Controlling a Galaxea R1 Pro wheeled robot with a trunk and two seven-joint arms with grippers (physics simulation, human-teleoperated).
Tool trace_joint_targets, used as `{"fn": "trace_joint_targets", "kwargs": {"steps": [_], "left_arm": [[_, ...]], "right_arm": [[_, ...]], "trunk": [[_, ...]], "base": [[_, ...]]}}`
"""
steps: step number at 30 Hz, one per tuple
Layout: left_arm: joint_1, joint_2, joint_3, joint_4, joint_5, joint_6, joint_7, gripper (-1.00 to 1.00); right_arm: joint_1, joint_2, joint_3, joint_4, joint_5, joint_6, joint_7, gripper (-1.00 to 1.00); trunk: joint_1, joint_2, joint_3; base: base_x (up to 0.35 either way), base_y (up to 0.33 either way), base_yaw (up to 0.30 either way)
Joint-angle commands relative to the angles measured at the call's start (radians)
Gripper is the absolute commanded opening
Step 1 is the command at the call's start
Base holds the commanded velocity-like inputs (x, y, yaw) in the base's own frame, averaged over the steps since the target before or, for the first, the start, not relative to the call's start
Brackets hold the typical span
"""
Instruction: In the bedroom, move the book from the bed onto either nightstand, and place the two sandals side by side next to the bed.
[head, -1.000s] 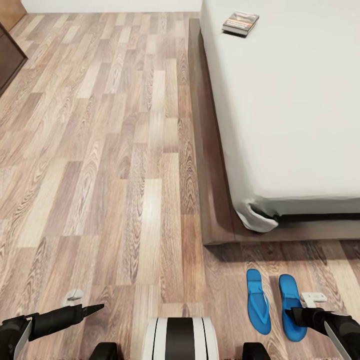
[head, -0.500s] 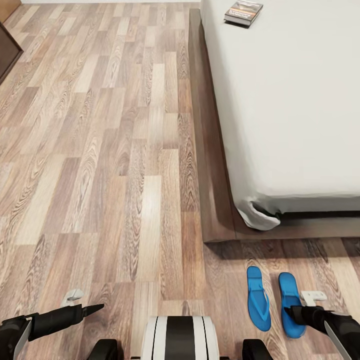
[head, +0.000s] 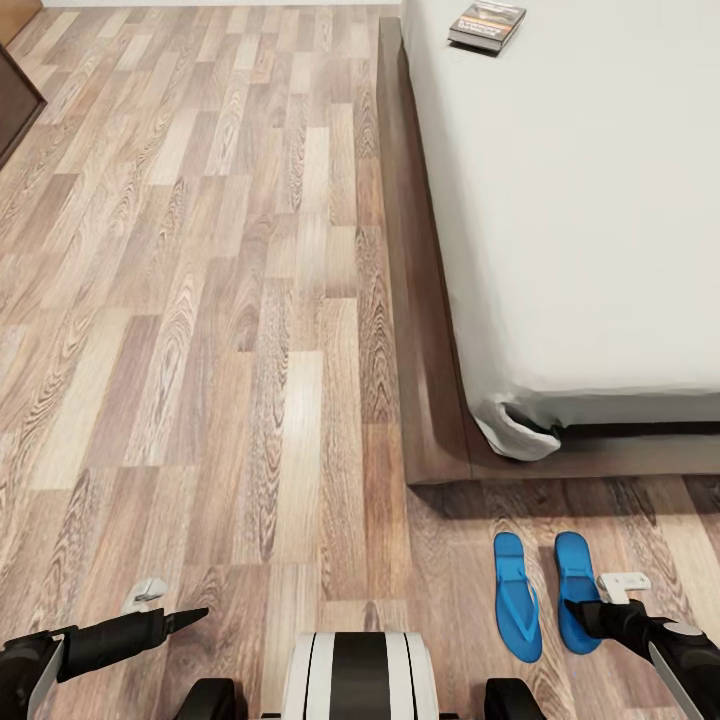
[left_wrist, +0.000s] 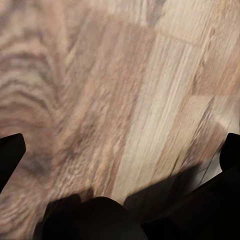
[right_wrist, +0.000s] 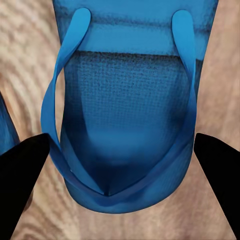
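Observation:
Two bright blue sandals lie on the wood floor off the foot corner of the bed (head: 560, 200), the left sandal (head: 517, 597) and the right sandal (head: 575, 580). My right gripper (head: 592, 618) is over the right sandal's near end. In the right wrist view its dark fingertips (right_wrist: 25, 170) touch both side edges of that sandal (right_wrist: 125, 120), clamping it across its width. The book (head: 485, 24) rests on the mattress near the far left edge. My left gripper (head: 190, 617) hangs open over bare floor, with nothing between its fingers (left_wrist: 10, 155). No nightstand is in view.
The bed's dark wooden frame (head: 425, 330) runs along the mattress and around its foot. A dark cabinet corner (head: 15, 105) juts in at the far left. The robot's base (head: 360, 675) sits at the near edge. Wide wood floor (head: 220, 300) lies left of the bed.
The view tilted slightly at first. Since half a second ago my right gripper has moved forward and the right sandal has shifted with it toward the bed. The left arm has held still.

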Motion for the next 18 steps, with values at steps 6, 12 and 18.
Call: {"fn": "trace_joint_targets", "kwargs": {"steps": [6, 12, 18], "left_arm": [[-0.001, -0.001, 0.008, -0.001, -0.010, 0.010, -0.007, 1.00], [-0.001, -0.001, 0.008, -0.001, -0.010, 0.010, -0.007, 1.00], [-0.001, -0.001, 0.008, -0.001, -0.009, 0.010, -0.007, 1.00]], "right_arm": [[0.000, 0.000, 0.000, 0.000, -0.010, 0.012, 0.002, -1.00], [0.000, 0.000, 0.000, 0.000, -0.010, 0.013, 0.002, -1.00], [0.000, 0.000, 0.000, 0.000, -0.010, 0.012, 0.002, -1.00]], "trunk": [[0.002, -0.001, -0.020], [0.003, -0.002, -0.028], [0.003, -0.002, -0.028]], "base": [[0.000, 0.000, 0.000], [0.000, 0.000, 0.000], [0.000, 0.000, 0.000]]}}
